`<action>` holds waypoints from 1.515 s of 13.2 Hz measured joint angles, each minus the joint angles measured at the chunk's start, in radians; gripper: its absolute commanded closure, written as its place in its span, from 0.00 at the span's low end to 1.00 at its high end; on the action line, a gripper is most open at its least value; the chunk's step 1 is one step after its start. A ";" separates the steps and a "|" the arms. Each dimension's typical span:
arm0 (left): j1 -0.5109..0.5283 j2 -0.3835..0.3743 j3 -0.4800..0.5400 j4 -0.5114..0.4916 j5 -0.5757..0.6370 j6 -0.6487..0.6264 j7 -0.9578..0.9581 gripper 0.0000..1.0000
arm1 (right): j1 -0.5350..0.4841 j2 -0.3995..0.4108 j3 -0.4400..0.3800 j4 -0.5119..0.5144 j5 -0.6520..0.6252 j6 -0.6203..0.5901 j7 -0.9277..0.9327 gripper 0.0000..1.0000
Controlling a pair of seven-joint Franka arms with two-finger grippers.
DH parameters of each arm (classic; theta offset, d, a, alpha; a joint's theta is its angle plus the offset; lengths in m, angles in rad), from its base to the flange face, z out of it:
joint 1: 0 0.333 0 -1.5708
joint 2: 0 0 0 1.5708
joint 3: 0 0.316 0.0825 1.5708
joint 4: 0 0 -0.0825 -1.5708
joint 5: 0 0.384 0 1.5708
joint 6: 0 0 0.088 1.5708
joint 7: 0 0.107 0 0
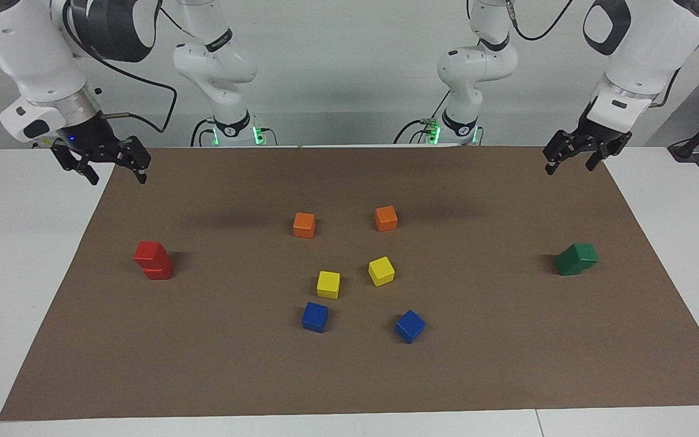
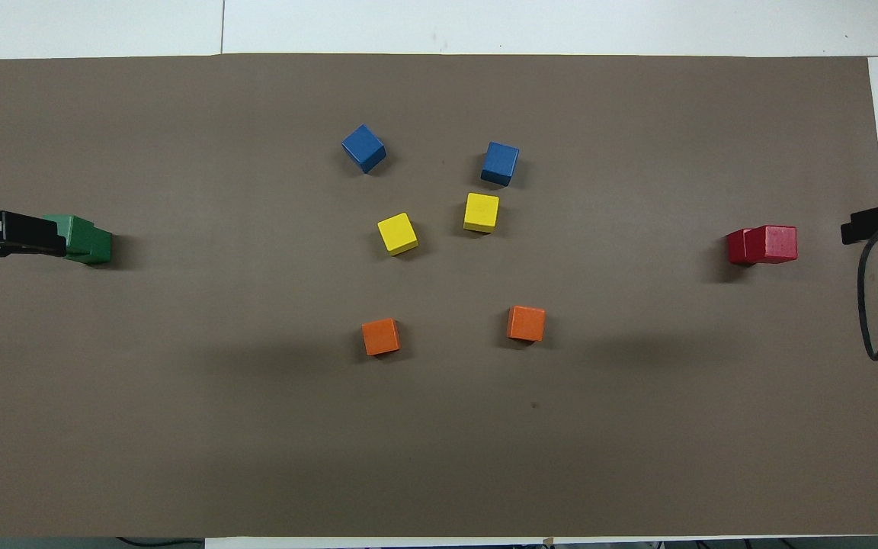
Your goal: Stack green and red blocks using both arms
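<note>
Two red blocks (image 1: 153, 261) (image 2: 764, 245) stand stacked, slightly offset, on the brown mat toward the right arm's end of the table. Toward the left arm's end, two green blocks (image 1: 576, 259) (image 2: 88, 239) are stacked the same way. My right gripper (image 1: 116, 176) (image 2: 877, 227) hangs open and empty in the air over the mat's edge, apart from the red stack. Raised over the middle of the mat's left end, my left gripper (image 1: 570, 167) (image 2: 8, 236) is open with nothing in it, clear of the green stack. Seen from overhead, it covers part of the green stack.
In the middle of the brown mat (image 1: 483, 364) lie two orange cubes (image 1: 304, 224) (image 1: 386, 218), two yellow cubes (image 1: 328, 284) (image 1: 381, 271) and two blue cubes (image 1: 315, 316) (image 1: 409, 326). White tabletop borders the mat at both ends.
</note>
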 measured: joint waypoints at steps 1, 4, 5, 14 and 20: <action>0.000 0.000 0.000 0.000 0.000 0.000 0.000 0.00 | 0.000 0.002 0.000 0.019 0.002 -0.029 0.000 0.00; 0.000 0.000 0.000 0.000 0.000 0.001 0.000 0.00 | 0.000 0.016 0.000 0.051 0.003 -0.054 0.000 0.00; 0.000 0.000 0.000 0.000 0.000 0.001 0.000 0.00 | 0.000 0.020 0.000 0.054 0.003 -0.060 0.000 0.00; 0.000 -0.001 0.002 0.000 0.014 -0.033 0.002 0.00 | 0.137 0.037 -0.094 0.072 0.004 -0.063 0.002 0.00; 0.000 -0.001 0.003 -0.001 0.015 -0.034 0.002 0.00 | 0.168 0.044 -0.149 0.086 0.004 -0.063 0.002 0.00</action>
